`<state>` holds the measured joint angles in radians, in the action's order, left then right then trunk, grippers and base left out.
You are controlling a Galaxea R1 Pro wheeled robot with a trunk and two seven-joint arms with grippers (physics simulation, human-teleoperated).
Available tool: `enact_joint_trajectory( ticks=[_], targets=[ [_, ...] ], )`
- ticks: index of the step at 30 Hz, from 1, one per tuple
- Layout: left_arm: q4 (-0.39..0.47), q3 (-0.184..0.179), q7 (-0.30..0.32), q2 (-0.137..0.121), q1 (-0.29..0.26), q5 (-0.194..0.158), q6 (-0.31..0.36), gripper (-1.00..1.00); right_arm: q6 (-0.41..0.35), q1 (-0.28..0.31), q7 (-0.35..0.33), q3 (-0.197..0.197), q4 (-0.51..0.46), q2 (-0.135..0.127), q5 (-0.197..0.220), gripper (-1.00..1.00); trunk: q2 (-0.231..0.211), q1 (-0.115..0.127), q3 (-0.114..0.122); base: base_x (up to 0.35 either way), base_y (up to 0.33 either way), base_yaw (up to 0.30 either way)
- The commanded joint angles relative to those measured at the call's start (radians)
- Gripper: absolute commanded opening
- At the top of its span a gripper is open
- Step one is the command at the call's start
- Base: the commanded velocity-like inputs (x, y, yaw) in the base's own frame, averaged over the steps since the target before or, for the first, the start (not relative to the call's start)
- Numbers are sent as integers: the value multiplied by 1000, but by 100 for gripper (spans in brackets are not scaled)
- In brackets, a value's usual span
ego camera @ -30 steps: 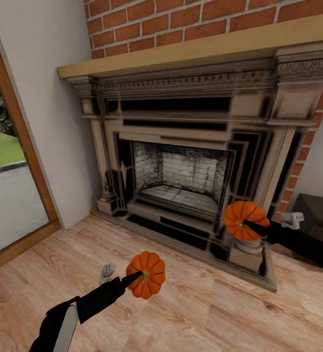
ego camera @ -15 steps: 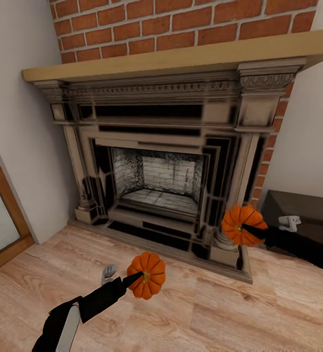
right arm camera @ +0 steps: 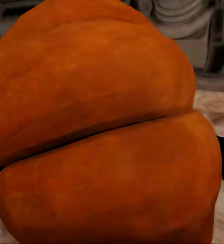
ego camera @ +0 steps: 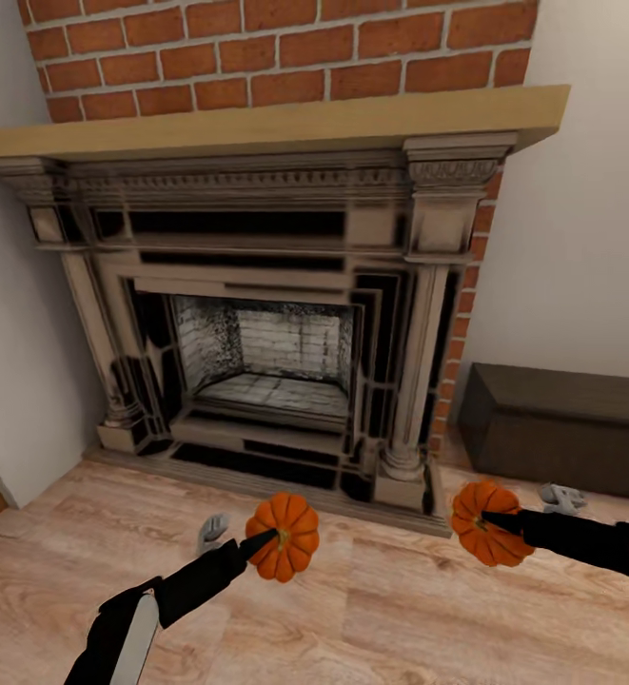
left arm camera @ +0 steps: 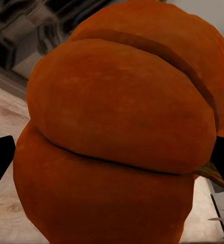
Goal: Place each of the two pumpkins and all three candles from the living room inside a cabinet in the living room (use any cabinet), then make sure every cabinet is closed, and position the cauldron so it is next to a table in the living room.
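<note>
Your left gripper (ego camera: 268, 539) is clamped on one pumpkin (ego camera: 285, 536), held in the air above the wooden floor (ego camera: 400, 618), in front of the fireplace hearth. In the left wrist view that pumpkin (left arm camera: 122, 132) bulges between the black fingertips (left arm camera: 0, 160), ribs running across.

Your right gripper (ego camera: 490, 520) grips the second pumpkin (ego camera: 485, 535), also off the floor, near the fireplace's right column base (ego camera: 404, 476). Right wrist view: the orange body (right arm camera: 104, 127) sits close in front of the lens, with a bit of dark finger at the frame edge.

The fireplace (ego camera: 266, 323) stands straight ahead under a tan mantel shelf (ego camera: 285, 124), red brick (ego camera: 276, 48) above. The dark-brown low cabinet (ego camera: 561, 428) sits against the wall to the fireplace's right, behind your right arm. Its front looks shut from here.
</note>
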<state>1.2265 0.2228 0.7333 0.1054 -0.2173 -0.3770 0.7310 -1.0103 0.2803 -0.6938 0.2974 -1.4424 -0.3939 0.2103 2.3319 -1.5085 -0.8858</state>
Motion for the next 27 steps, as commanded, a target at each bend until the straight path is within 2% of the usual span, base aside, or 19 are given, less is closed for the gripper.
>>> enact_joint_trajectory(
  ticks=[1,6,10,12,15,17,24,27],
  targets=[
    [1,1,8,2,0,-3,-8,-100,-10,-1,-4,0,22,1,3,-100,1,0,-2,0,0,-212],
    [-4,-40,-1,1,-1,-6,-34,-100,-11,0,-5,-1,132,-4,-16,-100,1,0,-8,0,-5,-172],
    [-22,-55,-4,-1,-1,-3,-39,-100,-10,3,-6,3,177,-7,-20,-100,1,0,-14,30,-165,-136],
    [-34,-62,-5,-1,-3,-1,-40,-100,-4,4,-7,6,227,-14,-23,-100,1,0,-17,109,-271,-126],
    [-49,-92,-16,0,-12,1,-41,-100,2,5,-8,9,282,-32,-23,-100,1,0,-22,145,-301,-121],
    [-53,-105,-38,1,-14,1,-41,-100,3,6,-8,9,293,-37,-23,-100,1,0,-25,161,-314,-115],
    [-56,-115,-94,4,-16,0,-41,-100,7,6,-9,9,299,-39,-23,-100,1,0,-36,167,-318,-100],
    [-61,-150,-104,5,-16,1,-41,-100,42,5,-9,10,306,-39,-24,-100,1,0,-39,169,-320,-24]
  ],
)
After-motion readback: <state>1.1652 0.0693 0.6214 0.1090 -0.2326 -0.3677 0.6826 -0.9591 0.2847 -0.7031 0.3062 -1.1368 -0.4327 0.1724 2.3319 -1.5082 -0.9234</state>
